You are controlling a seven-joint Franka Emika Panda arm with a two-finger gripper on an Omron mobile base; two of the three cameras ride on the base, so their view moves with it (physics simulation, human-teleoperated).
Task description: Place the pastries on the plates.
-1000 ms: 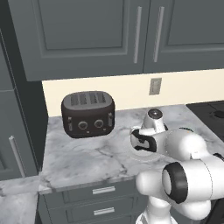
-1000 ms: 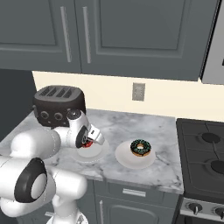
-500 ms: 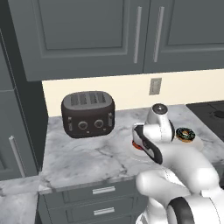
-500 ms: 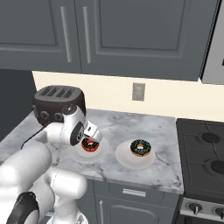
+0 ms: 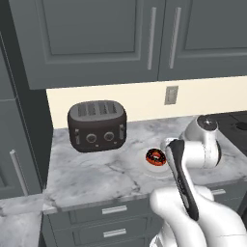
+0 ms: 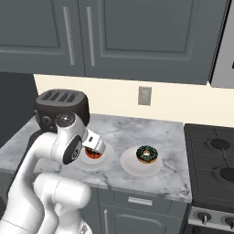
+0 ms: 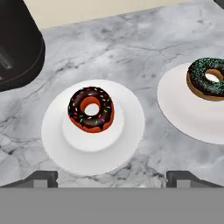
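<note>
step: last pastry released, task looks complete | red-sprinkled doughnut [image 7: 91, 109] on left plate [image 7: 57, 144] | green-sprinkled doughnut [image 7: 209, 79] on right plate [image 7: 183, 113] | end effector [image 7: 111, 177] wide apart, empty | next: lift clear of counter [image 7: 131, 48]

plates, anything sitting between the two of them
No, just bare marble counter in the gap between the left plate and the right plate, clearest in the hand view.

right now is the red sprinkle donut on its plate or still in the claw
On its plate. The red-rimmed doughnut lies flat on the left plate, and the claw stands open with nothing between its fingertips.
</note>
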